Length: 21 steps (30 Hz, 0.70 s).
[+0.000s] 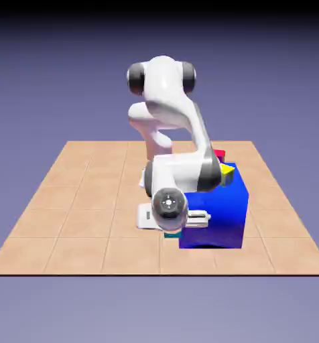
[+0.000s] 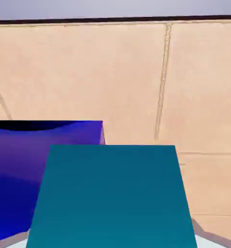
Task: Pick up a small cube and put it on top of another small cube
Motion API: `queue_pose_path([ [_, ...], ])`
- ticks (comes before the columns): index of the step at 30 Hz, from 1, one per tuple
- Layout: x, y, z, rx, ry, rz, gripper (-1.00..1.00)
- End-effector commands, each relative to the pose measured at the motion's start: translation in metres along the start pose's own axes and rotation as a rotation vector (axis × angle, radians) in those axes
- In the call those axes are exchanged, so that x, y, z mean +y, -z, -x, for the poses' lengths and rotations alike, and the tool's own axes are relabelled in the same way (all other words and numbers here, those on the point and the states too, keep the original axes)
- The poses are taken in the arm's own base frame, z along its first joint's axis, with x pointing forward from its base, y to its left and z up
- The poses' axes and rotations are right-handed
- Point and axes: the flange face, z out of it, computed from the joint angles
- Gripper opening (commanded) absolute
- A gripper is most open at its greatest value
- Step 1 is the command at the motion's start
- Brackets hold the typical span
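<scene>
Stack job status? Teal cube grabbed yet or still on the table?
Done: the gripper has reached the teal cube and shut on it; the cube fills the hand view between the fingertips. In hand: the cube, held up off the table beside the big blue block. A lift is evident. Left: carry it and set it on another small cube.
</scene>
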Motion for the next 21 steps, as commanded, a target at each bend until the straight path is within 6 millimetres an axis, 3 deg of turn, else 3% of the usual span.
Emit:
queue_pose_path([
  [1, -0.003, 0.005, 0.026, 0.015, 0.022, 0.018, -1.0],
  [5, -0.006, 0.013, 0.133, 0.084, 0.104, 0.092, -1.0],
  [9, 0.004, 0.006, 0.236, 0.173, 0.171, 0.175, -1.0],
  [11, 0.005, 0.006, 0.241, 0.178, 0.174, 0.179, -1.0],
  [18, 0.004, -0.057, 0.22, 0.178, 0.175, 0.179, -1.0],
  [19, 0.004, -0.057, 0.22, 0.178, 0.175, 0.179, 1.0],
  [21, 0.003, -0.047, 0.223, 0.178, 0.175, 0.179, 1.0],
])
